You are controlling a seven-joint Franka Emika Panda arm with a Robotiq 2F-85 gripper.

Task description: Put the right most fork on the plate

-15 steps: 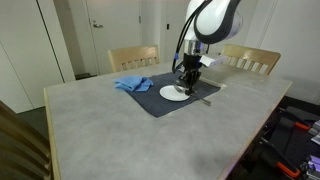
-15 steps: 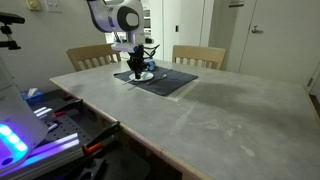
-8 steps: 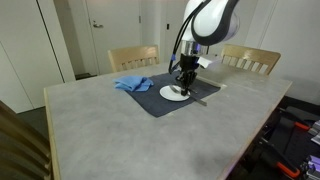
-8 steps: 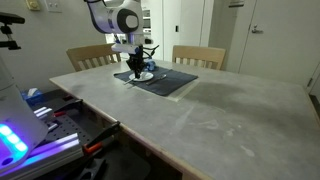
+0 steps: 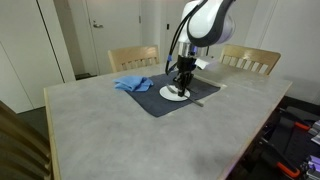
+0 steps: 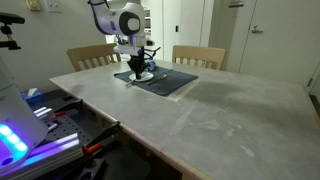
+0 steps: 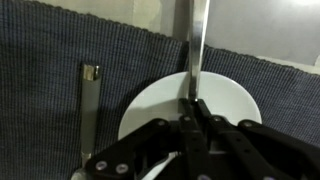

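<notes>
The pincer (image 7: 190, 112) clamps the fork (image 7: 196, 45) over the plate (image 7: 228, 100); the fork's far end is cut off.

Both exterior views face the table (image 5: 100, 130) from afar, across different corners, toward the chairs (image 5: 135, 58), sharing the placemat (image 5: 150, 102) mid-frame. The wrist view looks straight down, close, with the plate (image 7: 230, 100) toward 5 o'clock.

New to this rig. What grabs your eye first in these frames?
The gripper, shut on a fork whose metal shaft runs across the white plate in the wrist view. Beside the plate, a second utensil lies flat on the dark placemat. In an exterior view, a crumpled blue cloth sits on the placemat near the plate.
</notes>
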